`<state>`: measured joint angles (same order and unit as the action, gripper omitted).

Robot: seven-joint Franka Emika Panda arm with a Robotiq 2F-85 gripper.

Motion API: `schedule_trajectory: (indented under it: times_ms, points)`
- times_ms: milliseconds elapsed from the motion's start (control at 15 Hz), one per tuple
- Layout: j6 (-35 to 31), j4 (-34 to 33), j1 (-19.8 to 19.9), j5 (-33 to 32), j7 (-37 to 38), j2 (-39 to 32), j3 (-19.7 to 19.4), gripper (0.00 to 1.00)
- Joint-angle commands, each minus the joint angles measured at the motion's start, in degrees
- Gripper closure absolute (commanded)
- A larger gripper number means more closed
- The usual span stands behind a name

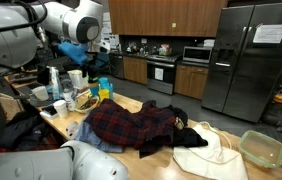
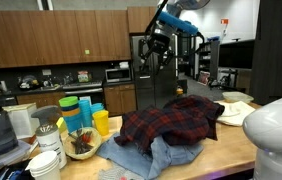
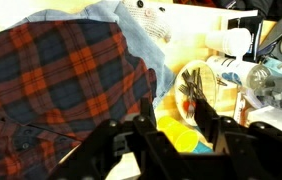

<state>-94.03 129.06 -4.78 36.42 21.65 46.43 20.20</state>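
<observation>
The wooden desk (image 2: pixel 233 140) carried a heap of clothes and a cluster of dishes, with kitchen cabinets and a steel fridge (image 1: pixel 246 55) behind it. The robot arm (image 2: pixel 176 18) hung high over the desk, and its jaws stood well above the clothes, touching none of them. In the wrist view the two fingers (image 3: pixel 146 115) were parted to a middling gap with nothing between them.

The plaid shirt (image 2: pixel 171 120), red and navy, lay crumpled and spread on the middle of the desk; in the wrist view (image 3: pixel 61 90) it filled the space below and to one side of the jaws. A pale blue denim shirt (image 2: pixel 146 158) lay partly under it, showing past its edge. In an exterior view a cream cloth bag (image 1: pixel 206 155) lay just beside the plaid shirt, touching a black garment (image 1: pixel 186 135), and a clear plastic box (image 1: pixel 263 148) sat near the desk's corner. Beside the shirts stood a bowl (image 2: pixel 81 145) holding utensils, and next to that a yellow cup (image 2: pixel 102 121).
</observation>
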Motion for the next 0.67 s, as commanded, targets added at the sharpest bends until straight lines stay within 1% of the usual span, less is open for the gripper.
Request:
schedule_trajectory:
  times_ms: [0,133,200,400,467,600]
  points:
    - [1.0,-0.5,-1.4,-1.5,-0.6,-1.8,-0.4,0.18]
    - [0.5,0.0,-1.7,-1.3,-0.6,-2.1,-0.6,0.04]
    - [0.0,0.5,-1.7,-0.9,-0.5,-2.1,-0.8,0.01]
    - [-1.8,2.3,-0.7,-0.9,0.4,-1.5,-1.1,0.00]
    - [-3.6,3.4,0.3,-1.8,1.2,-1.0,-0.8,0.00]
    - [-7.6,6.4,1.8,-2.1,2.8,-0.6,-1.5,0.00]
